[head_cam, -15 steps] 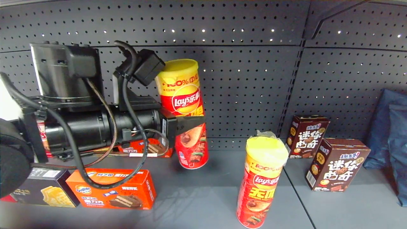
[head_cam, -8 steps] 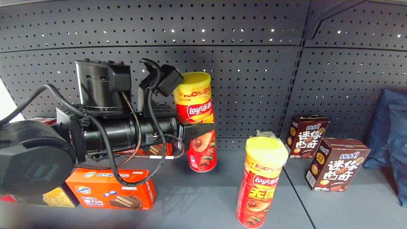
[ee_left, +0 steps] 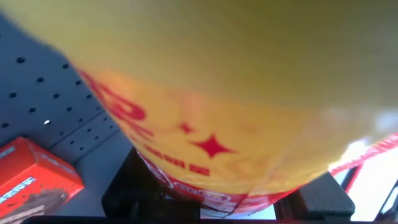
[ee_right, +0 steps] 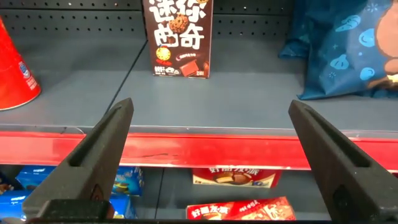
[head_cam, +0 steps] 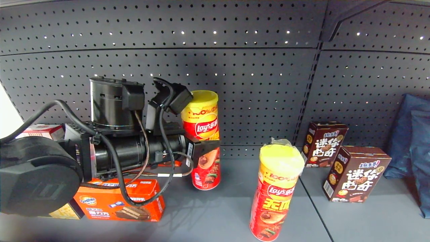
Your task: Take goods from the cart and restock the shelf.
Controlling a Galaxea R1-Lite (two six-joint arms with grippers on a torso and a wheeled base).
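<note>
The left pincer (head_cam: 206,149) grips a can (head_cam: 201,121) round its middle, upright, its base at or just above the shelf (head_cam: 218,208), near the pegboard back and an orange box (head_cam: 121,205). The right pincer (ee_right: 209,109) hangs open before the shelf's front edge.

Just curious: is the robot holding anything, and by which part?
The left gripper clamps a potato chip can around its middle; the right gripper holds nothing.
</note>
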